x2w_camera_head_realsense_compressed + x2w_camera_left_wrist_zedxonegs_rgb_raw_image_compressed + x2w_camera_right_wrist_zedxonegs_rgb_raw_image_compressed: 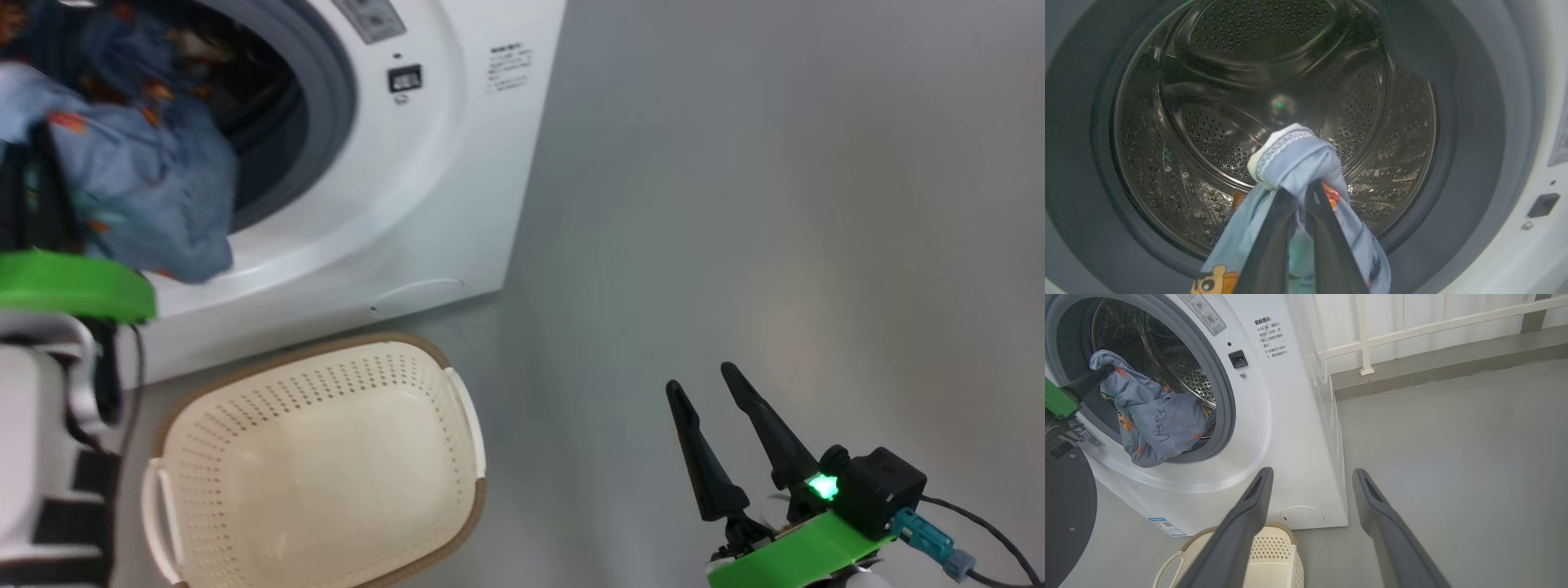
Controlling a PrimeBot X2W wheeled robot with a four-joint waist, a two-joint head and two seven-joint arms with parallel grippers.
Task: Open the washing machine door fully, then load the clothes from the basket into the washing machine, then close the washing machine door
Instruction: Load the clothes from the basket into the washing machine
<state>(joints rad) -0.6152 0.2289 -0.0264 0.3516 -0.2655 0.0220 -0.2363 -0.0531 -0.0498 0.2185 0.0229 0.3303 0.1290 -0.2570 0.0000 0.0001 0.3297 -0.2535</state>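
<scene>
1. Now pinched between the closed fingers of the left gripper: the light blue printed clothes, bunched at the mouth of the steel drum and trailing down over the grey rubber seal.
2. Around that, the white washing machine, mouth uncovered.
3. Just before its front, on the floor, the cream perforated basket, bare bottom showing.
4. Well off to the right, the right gripper, fingers spread, gripping nothing, over grey floor.
</scene>
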